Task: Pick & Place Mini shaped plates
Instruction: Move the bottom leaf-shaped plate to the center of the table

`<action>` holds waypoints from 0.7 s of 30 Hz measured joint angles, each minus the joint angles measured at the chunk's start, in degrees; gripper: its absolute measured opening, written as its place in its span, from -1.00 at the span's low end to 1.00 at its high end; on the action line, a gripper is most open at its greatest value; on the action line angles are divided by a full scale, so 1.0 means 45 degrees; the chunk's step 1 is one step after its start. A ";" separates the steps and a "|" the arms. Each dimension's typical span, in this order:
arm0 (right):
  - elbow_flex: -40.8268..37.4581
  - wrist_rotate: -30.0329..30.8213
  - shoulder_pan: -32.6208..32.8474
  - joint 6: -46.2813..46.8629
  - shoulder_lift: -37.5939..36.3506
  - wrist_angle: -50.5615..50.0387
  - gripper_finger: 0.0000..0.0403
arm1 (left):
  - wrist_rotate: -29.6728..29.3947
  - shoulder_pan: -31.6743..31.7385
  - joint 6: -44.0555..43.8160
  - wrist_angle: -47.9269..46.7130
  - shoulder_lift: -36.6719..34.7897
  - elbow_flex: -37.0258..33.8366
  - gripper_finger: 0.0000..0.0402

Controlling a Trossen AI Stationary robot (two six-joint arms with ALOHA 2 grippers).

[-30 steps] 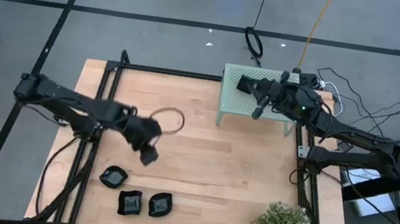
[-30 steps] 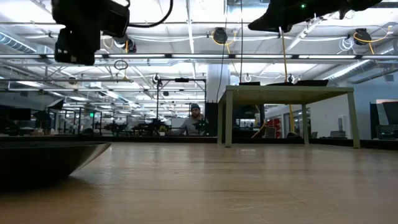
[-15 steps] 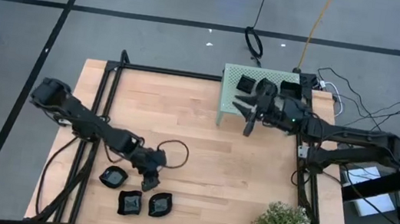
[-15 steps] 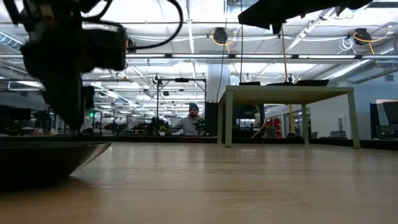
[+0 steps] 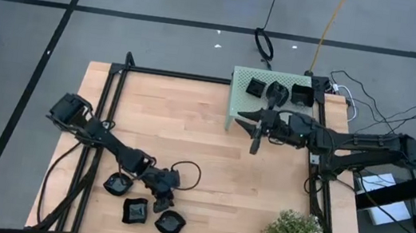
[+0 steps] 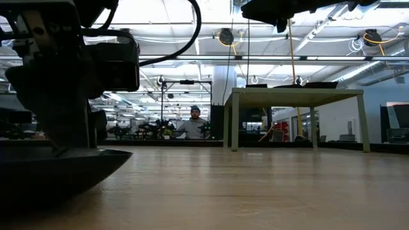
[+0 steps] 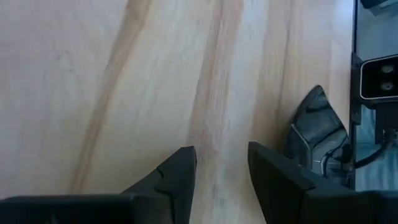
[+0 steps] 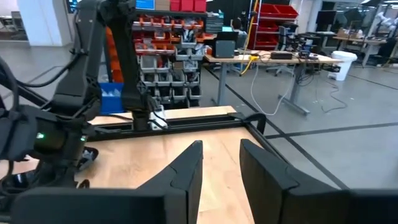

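Your left pincer (image 5: pixel 162 204) stands spread and empty, low over the table (image 5: pixel 208 173) at about 7 o'clock, among three mini shaped plates (image 5: pixel 170 223) laid there. Your right pincer (image 5: pixel 254 143), also parted and empty, hangs just beside the pale green box (image 5: pixel 236 96) at 1 o'clock, where three plates (image 5: pixel 257 87) remain. By my reckoning, roughly half is done.

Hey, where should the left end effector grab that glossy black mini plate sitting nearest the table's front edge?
Probably the raised rim of the glossy black mini plate, coming from straight above: it lies flat and shallow, apart from its neighbours. The left end effector, open, is beside it.
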 joint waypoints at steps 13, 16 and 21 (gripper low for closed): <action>0.0000 0.0001 0.0889 0.0005 -0.0005 -0.0002 -0.53 | 0.0071 -0.0498 0.1067 0.0591 -0.0005 -0.0049 -0.23; 0.0000 0.0001 0.1050 0.0007 -0.0005 -0.0007 -0.53 | 0.0563 -0.0533 0.0702 0.0717 -0.0010 -0.0044 -0.23; 0.0000 -0.0003 0.1153 0.0005 -0.0005 -0.0011 -0.53 | 0.1529 -0.0693 0.0576 0.1964 -0.0010 -0.0044 -0.23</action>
